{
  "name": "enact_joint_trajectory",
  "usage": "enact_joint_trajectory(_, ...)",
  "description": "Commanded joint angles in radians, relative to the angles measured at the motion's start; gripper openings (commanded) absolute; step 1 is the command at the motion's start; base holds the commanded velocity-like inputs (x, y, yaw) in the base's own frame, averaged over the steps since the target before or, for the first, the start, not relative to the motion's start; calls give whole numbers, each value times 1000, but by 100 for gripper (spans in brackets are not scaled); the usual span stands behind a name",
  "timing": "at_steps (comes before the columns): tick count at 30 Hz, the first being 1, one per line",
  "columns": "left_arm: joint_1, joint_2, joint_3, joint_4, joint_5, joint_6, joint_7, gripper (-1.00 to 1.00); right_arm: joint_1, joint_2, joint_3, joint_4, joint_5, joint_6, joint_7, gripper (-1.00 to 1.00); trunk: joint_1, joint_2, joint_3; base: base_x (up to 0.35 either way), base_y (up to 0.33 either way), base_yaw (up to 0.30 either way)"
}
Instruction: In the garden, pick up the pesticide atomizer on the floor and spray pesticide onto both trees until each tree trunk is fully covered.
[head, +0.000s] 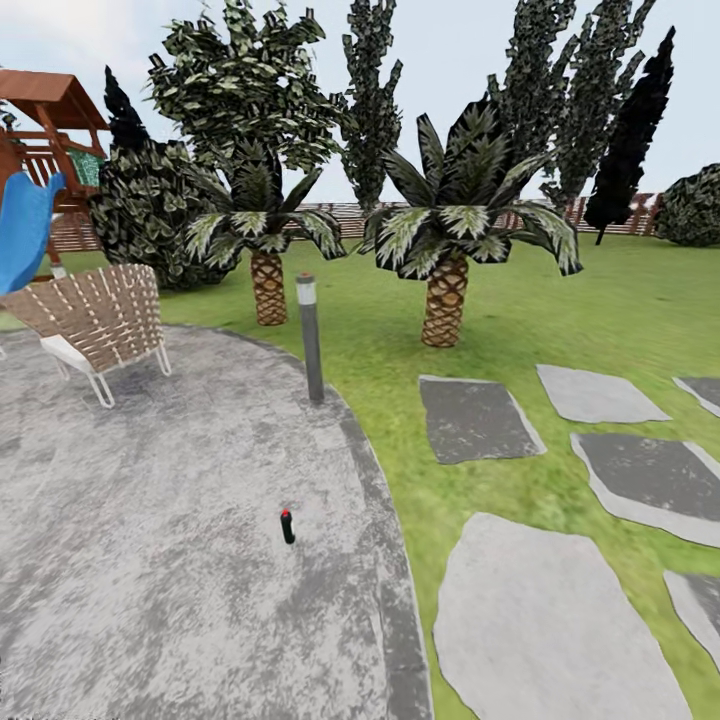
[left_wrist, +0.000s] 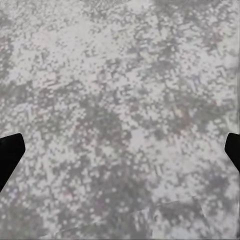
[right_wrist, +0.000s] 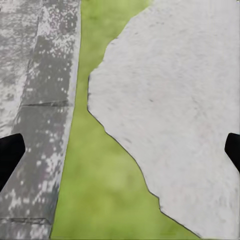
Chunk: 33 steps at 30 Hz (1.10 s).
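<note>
Readable text: I find none in any of my three feeds.
Pesticide atomizer (head: 287, 526): from my head camera it is a small dark bottle with a red cap, too small for me to tell whether it bears a label.
Bollard light (head: 310, 338): plain grey post, no number or sign that I can see.
Wicker chair (head: 95, 320): woven slats, no tag or brand visible to me.
Play tower (head: 45, 130): a green panel on it shows a pattern, nothing I can read as letters.
Wrist feeds: bare paving, grass and stone, no markings.
</note>
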Motion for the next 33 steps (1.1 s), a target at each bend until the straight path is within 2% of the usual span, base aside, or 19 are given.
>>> enact_joint_trajectory(1,-1,0,3,1,0,-3,0,100,0,0,0,1,1,-3,1,100,0,0,-1,164,-263,243)
enact_joint_trajectory(11,-1,1,4,1,0,-3,0,100,-1,0,0,1,1,-3,1,100,0,0,-1,199,-249,235)
enact_joint_trajectory(16,-1,1,4,1,17,-3,0,100,0,0,0,1,1,-3,1,100,0,0,-1,244,-233,228)
enact_joint_trajectory(27,-1,1,4,1,19,-3,0,100,0,0,0,1,1,-3,0,100,0,0,-1,245,-232,222)
enact_joint_trajectory(33,-1,1,4,1,19,-3,0,100,0,0,0,2,1,-3,1,100,0,0,-1,245,-231,136)
